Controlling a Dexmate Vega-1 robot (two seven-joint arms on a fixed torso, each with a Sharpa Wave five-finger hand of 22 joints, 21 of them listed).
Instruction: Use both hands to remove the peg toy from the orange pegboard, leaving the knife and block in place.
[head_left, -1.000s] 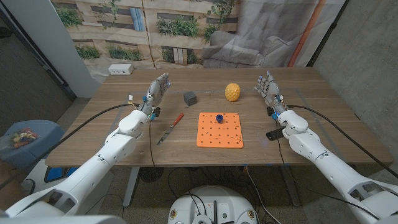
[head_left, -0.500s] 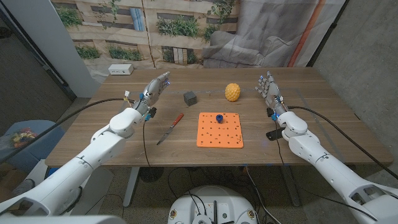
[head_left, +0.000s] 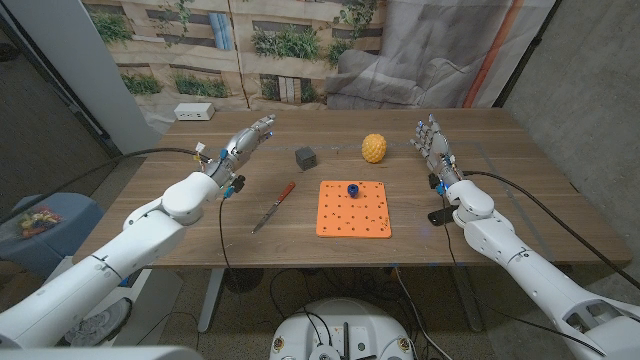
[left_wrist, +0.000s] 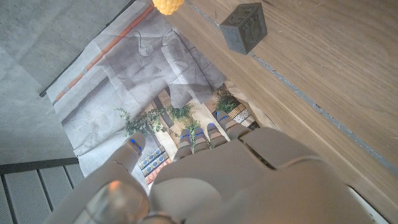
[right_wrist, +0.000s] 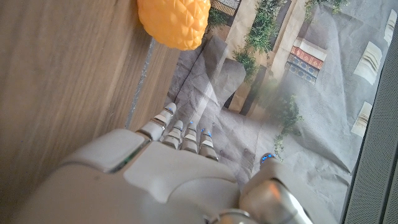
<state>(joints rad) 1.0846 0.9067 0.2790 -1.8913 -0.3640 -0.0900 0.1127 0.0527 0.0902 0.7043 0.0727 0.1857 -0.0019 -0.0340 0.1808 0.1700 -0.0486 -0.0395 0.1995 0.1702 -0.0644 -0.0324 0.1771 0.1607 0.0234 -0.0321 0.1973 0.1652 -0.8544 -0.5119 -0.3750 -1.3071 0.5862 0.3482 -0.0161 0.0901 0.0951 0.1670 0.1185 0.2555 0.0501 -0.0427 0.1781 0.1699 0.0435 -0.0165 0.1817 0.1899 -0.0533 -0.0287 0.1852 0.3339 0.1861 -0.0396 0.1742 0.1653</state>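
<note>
Orange pegboard (head_left: 354, 208) lies flat near the front-middle of the wooden table (head_left: 520, 215). Blue peg toy (head_left: 353, 188) stands in the board's far edge, abt the middle of that row, upright. Rest of the board shows bare holes only.

Knife (head_left: 273, 206), red handle, lies on the table left of the board, apart from it, blade end toward the front edge. Grey block (head_left: 305, 157) sits further back, between knife and yellow pineapple toy (head_left: 374, 148); block and pineapple well apart from the board. Block also seen in left wrist view (left_wrist: 244, 27), on the wood, w/ pineapple at the frame edge (left_wrist: 168, 5).

Left hand (head_left: 246, 146) is up over the table's left part, left of the block, fingers stretched out twd the back, holding nothing. Left wrist view shows the palm side of the hand (left_wrist: 205, 180), fingers straight and close side by side.

Right hand (head_left: 432, 140) stands over the table's right side, right of the pineapple, palm upright, fingers raised and a little apart, nothing in it. Right wrist view: palm side of the hand (right_wrist: 168, 180), fingertips reaching past the table's far edge, pineapple (right_wrist: 174, 22) near.

Both hands well apart from board and peg. White power strip (head_left: 194, 112) at the far left corner.
</note>
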